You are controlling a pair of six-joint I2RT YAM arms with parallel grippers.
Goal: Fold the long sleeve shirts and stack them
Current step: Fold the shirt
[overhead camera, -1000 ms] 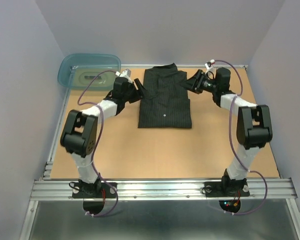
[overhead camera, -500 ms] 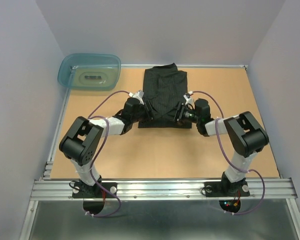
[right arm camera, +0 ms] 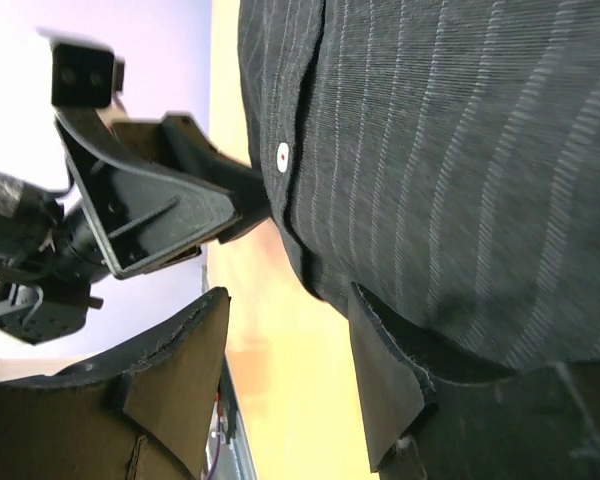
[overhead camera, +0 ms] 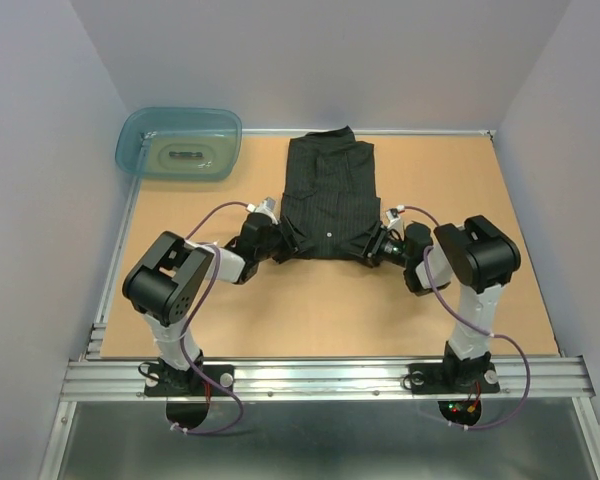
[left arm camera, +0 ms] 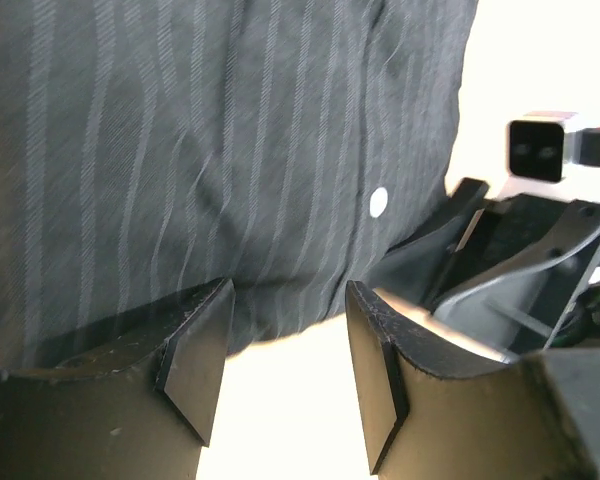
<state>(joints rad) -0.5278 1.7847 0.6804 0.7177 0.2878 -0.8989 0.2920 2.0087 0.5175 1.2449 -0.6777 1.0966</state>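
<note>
Both arms have pulled back from the far end of the desk toward the near end of the shirt. The left gripper (overhead camera: 287, 240) and the right gripper (overhead camera: 371, 245) now sit low, one at each near corner of it.

From the top camera, the black striped button-up shirt (overhead camera: 327, 195) lies folded in the middle of the far half of the flat brown wooden desk (overhead camera: 310, 310). Its collar points to the far edge. The left gripper is at its near left corner and the right gripper is at its near right corner. A see-through teal plastic tub (overhead camera: 180, 143) sits in the far left corner, well apart from the shirt.

In the left wrist camera, the two dark fingers (left arm camera: 195, 365) stand apart with a gap between them. The shirt's bottom edge (left arm camera: 210, 150) hangs just past the fingertips, and a small pale button (left arm camera: 379, 202) shows on the cloth. I cannot tell if the fingers touch the cloth. The other gripper shows on the far side of the shirt.

In the right wrist camera, these jaws are spread too. The striped cloth (right arm camera: 460, 150) fills the top, and its edge lies next to one finger (right arm camera: 385, 385). The same button (right arm camera: 282, 154) shows near the edge.
</note>
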